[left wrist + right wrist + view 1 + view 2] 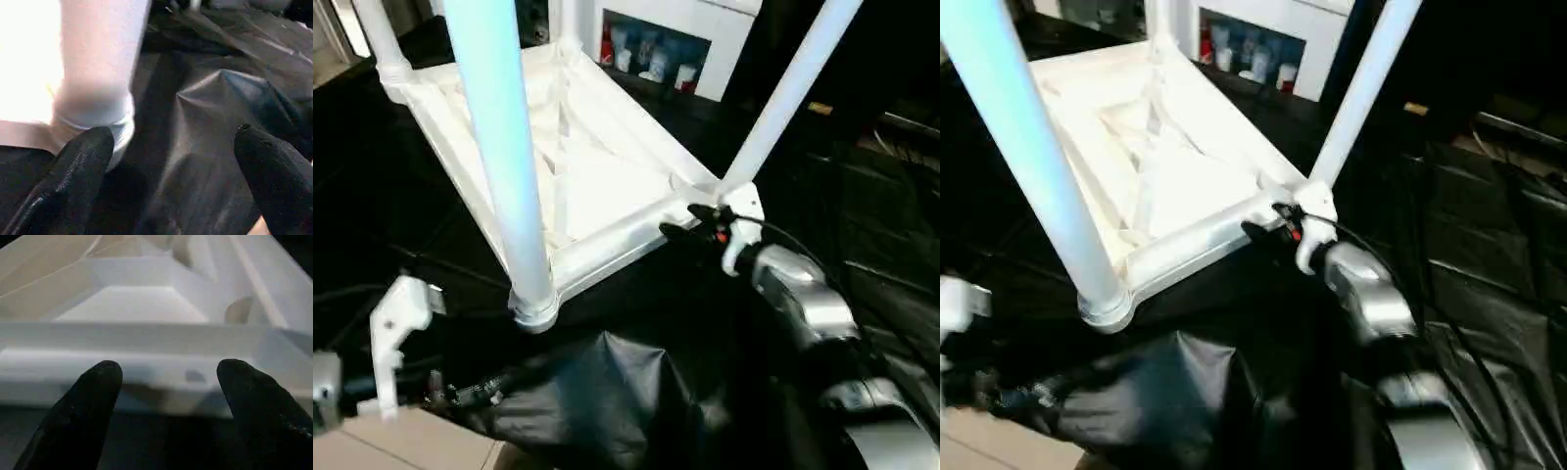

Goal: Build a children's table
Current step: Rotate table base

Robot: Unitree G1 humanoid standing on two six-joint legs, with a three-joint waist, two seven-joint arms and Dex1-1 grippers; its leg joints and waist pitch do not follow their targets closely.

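Tabletop (pixel 587 166) upside down, ribbed underside up, centre-left of head view, on black sheeting (pixel 607 401). Legs stand in corner sockets: near leg (pixel 504 147) left of centre, another (pixel 788 93) upper right. Left gripper (pixel 166 166) released, fingers spread just beside near leg's base. Right gripper (pixel 168 396) fingers apart at tabletop's near edge, not clamping. Cabinet (pixel 666 44) top centre.

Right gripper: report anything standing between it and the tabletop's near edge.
Nothing visible does. The right gripper faces the tabletop edge directly, its fingers spread apart with the white frame straight ahead above the black sheet.
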